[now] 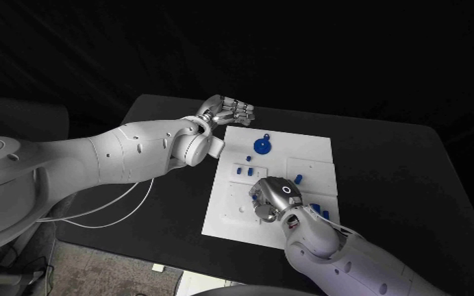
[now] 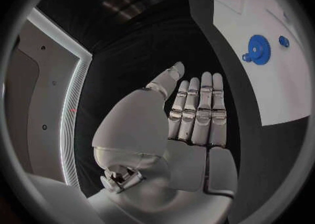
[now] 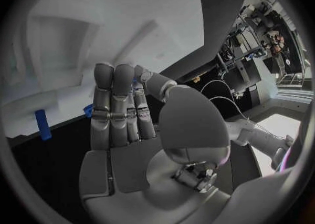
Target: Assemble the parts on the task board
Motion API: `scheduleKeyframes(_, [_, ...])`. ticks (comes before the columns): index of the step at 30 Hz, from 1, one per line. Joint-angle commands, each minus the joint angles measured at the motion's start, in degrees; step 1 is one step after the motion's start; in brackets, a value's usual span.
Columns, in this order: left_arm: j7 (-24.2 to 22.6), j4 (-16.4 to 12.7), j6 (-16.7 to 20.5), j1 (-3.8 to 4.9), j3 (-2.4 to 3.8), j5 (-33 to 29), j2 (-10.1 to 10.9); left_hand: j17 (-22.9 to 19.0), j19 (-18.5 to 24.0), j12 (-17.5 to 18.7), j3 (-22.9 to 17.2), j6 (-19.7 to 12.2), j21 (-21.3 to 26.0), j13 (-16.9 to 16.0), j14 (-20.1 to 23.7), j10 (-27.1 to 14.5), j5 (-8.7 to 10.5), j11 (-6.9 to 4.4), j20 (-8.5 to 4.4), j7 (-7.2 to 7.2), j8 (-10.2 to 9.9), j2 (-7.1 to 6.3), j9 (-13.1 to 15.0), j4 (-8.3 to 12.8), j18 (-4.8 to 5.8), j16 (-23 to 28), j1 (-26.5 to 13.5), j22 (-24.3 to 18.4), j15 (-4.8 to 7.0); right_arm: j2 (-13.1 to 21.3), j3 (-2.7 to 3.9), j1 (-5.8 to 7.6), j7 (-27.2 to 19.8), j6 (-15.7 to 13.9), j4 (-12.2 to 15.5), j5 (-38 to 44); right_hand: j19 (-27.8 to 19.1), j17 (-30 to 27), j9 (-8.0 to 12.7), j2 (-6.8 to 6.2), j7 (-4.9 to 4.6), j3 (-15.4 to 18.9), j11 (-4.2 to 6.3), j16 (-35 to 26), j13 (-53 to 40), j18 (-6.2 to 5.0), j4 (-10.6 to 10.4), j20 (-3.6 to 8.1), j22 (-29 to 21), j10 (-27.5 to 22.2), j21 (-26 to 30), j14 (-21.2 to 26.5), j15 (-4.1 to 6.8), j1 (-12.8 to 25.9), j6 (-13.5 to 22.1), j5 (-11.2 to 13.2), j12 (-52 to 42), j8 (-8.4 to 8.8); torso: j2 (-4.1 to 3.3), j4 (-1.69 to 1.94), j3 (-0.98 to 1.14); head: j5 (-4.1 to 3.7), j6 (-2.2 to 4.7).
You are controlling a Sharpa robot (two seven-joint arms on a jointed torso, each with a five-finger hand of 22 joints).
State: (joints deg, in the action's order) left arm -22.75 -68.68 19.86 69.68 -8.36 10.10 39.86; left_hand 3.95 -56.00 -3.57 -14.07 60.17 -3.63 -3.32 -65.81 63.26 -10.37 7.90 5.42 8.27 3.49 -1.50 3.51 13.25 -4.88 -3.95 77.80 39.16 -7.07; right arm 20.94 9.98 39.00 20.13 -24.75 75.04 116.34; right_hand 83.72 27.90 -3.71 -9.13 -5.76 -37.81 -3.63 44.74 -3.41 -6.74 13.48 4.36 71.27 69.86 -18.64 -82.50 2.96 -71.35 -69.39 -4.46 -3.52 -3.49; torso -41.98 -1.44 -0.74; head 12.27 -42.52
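Head view: white task board [image 1: 314, 146] mid black table [image 1: 395, 166]. Blue gear part [image 1: 263, 146] near its far left edge, small blue parts [image 1: 246, 170] mid-board. Left hand [image 1: 226, 110] off the board's far left corner, empty, fingers together. Right hand [image 1: 274, 198] low over the board's near half.

Left wrist view: left hand [image 2: 197, 116] flat, fingers side by side, holding nothing; gear [image 2: 258, 50] beyond on the board [image 2: 282, 92].

Right wrist view: right hand [image 3: 125, 113] fingers extended, close together; something blue [image 3: 88, 110] beside the fingers, can't tell if held. Blue bar [image 3: 43, 124] at the board edge.
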Motion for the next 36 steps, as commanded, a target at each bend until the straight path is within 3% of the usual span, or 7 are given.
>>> scheduleKeyframes(1, [0.0, -0.1, -0.9, 0.02, 0.04, -0.1, 0.0, 0.0, 0.0, 0.1, 0.2, -0.4, -0.3, 0.0, 0.4, -0.4, -0.14, -0.03, 0.30, 0.16, 0.2, 0.31, 0.0, -0.3, -0.61, 0.3, 0.1, 0.0, 0.11, 0.0, -0.16, -0.16, -0.8, 1.2, 0.1, -1.5, 0.0, -0.4, 0.0, -1.06, -0.13, 0.3, -0.57, -0.3, 0.1, -1.10, -0.1, -0.66, -0.3, -2.0, 0.8, -0.2, -0.60, -0.1, 0.8, -0.6, 0.2, -0.09, 0.00, 0.00, 0.02, 0.00, -0.08])
scheduleKeyframes(9, [0.0, -0.1, -1.0, 0.02, 0.04, -0.2, 0.1, 0.0, -0.1, 0.1, 0.3, -0.5, -0.3, 0.0, 0.4, -0.4, -0.10, -0.02, 0.33, 0.18, 0.2, 0.30, 0.0, -0.3, -0.64, 0.3, 0.2, -0.4, 0.10, 0.2, -0.16, -0.16, -1.5, -0.8, 0.3, -3.0, 0.4, -1.3, 0.2, -2.27, -0.86, 1.5, -1.22, -0.3, 0.1, -1.71, 0.1, -1.09, -0.7, -4.2, 2.1, 0.0, -0.96, -0.3, 3.5, -0.9, 0.2, 0.01, -0.01, -0.03, 0.04, 0.01, -0.11])
scheduleKeyframes(25, [0.0, 0.0, -1.0, 0.02, 0.04, -0.4, 0.3, 0.0, -0.2, 0.1, 0.4, -0.5, -0.3, 0.0, 0.4, -0.5, -0.09, 0.02, 0.35, 0.20, 0.2, 0.30, 0.0, -0.3, -0.66, 0.4, 0.2, -0.8, 0.08, 1.5, -0.01, -0.17, -2.2, -7.7, 3.6, -5.1, 1.7, -2.9, 0.1, -2.99, -0.54, 6.5, -1.58, -0.4, 0.0, -2.19, 0.2, -1.52, -1.9, -6.7, 4.5, -0.3, -1.24, -1.7, 6.4, -1.2, 0.1, -0.07, 0.01, -0.03, 0.03, -0.05, -0.05])
scheduleKeyframes(28, [0.1, 0.1, -1.0, 0.02, 0.04, -0.5, 0.3, 0.0, -0.2, 0.1, 0.4, -0.5, -0.3, 0.0, 0.4, -0.5, -0.09, 0.02, 0.35, 0.20, 0.2, 0.30, 0.0, -0.3, -0.66, 0.4, 0.2, -0.8, 0.08, 2.4, 0.74, -0.16, -2.3, -7.7, 5.4, -5.7, 1.9, -3.1, 0.1, -2.98, -0.48, 7.3, -1.49, -0.4, 0.0, -2.14, -0.2, -1.52, -2.1, -6.3, 4.7, -0.5, -1.22, -1.6, 6.5, -1.6, 0.2, -0.07, 0.05, -0.07, 0.03, -0.10, 0.03])
scheduleKeyframes(32, [0.1, 0.2, -1.0, 0.02, 0.04, -0.5, 0.5, 0.0, -0.2, 0.1, 0.4, -0.5, -0.3, 0.0, 0.4, -0.5, -0.09, 0.02, 0.35, 0.20, 0.2, 0.30, 0.0, -0.3, -0.66, 0.4, 0.2, -0.8, 0.08, 3.5, 2.54, -0.15, -0.8, -6.1, 7.4, -4.7, 2.2, -3.1, 0.1, -2.81, -0.67, 7.4, -1.12, -0.2, 0.0, -1.88, -0.4, -1.36, -2.1, -4.3, 4.8, -0.6, -1.02, -1.1, 6.5, -2.4, 0.2, -0.08, 0.06, -0.17, -0.01, -0.18, 0.13])
scheduleKeyframes(33, [0.1, 0.2, -1.0, 0.02, 0.04, -0.5, 0.5, 0.0, -0.2, 0.1, 0.4, -0.5, -0.3, 0.0, 0.4, -0.5, -0.09, 0.02, 0.35, 0.20, 0.2, 0.30, 0.0, -0.3, -0.66, 0.4, 0.2, -0.8, 0.08, 3.9, 3.22, -0.15, -0.2, -5.4, 7.9, -4.4, 2.2, -3.0, 0.1, -3.03, -1.13, 7.2, -1.17, -0.1, 0.0, -1.81, -0.2, -1.28, -2.1, -4.1, 4.7, -0.7, -1.00, -1.0, 6.3, -3.4, 0.2, -0.10, 0.07, -0.19, 0.00, -0.17, 0.13])
scheduleKeyframes(36, [0.0, 0.2, -1.0, 0.02, 0.04, -0.6, 0.5, 0.0, -0.2, 0.1, 0.4, -0.5, -0.3, 0.0, 0.4, -0.5, -0.06, 0.01, 0.33, 0.19, 0.2, 0.32, 0.0, -0.2, -0.68, 0.3, 0.4, -1.0, 0.09, 5.2, 5.04, -0.10, 1.3, -3.4, 8.9, -3.6, 2.2, -2.5, 0.1, -3.60, -1.07, 5.5, -0.89, 0.6, 0.0, -1.47, -0.1, -1.04, -1.3, -2.8, 3.8, -0.6, -0.84, -0.5, 6.4, -3.6, 0.2, -0.06, 0.04, -0.05, -0.05, -0.19, 0.12])
